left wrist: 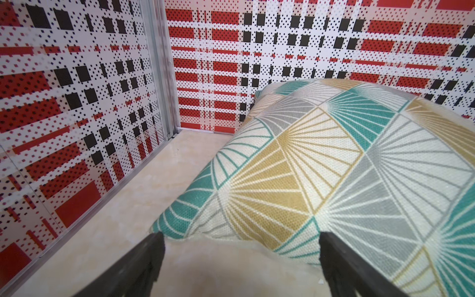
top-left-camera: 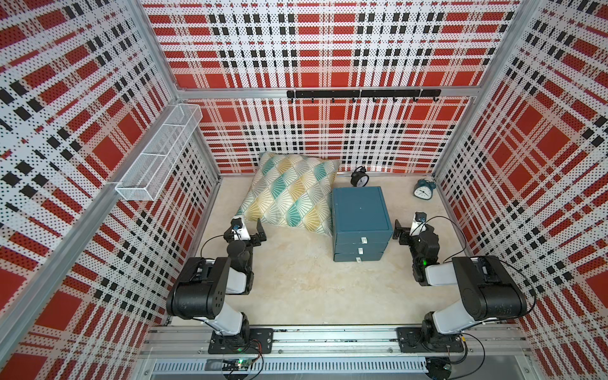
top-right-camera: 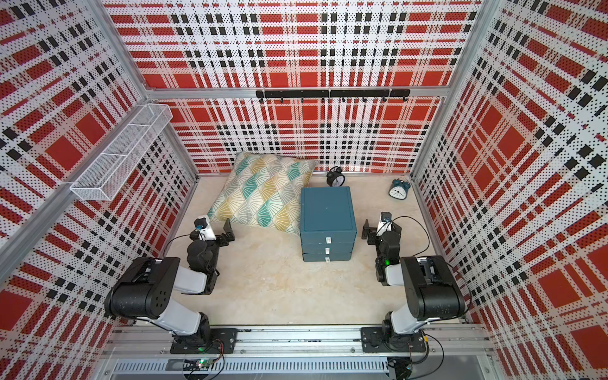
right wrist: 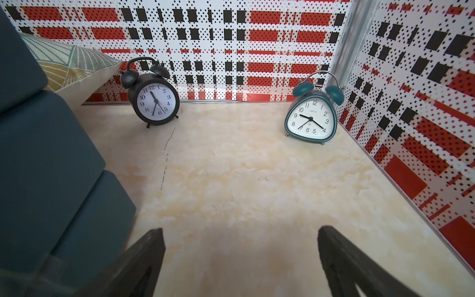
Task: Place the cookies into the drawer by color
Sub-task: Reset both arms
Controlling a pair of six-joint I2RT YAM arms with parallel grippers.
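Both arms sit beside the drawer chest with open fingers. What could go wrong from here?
1. No cookies show in any view and the drawer chest is fully shut: there may be nothing to pick.
2. The cushion leans on the chest; a left-arm sweep could drag it.
3. Tugging a small handle may slide the chest; pushing it could topple the black clock behind.

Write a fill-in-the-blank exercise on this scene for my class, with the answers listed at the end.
1. The drawer has ____ stacked compartments, all shut.
2. Each compartment carries a small ____ handle.
3. The ____ alarm clock stands nearer the cushion than the teal alarm clock does.
4. The left gripper and the right gripper both have their jaws ____.
Missing words: three; white; black; open.
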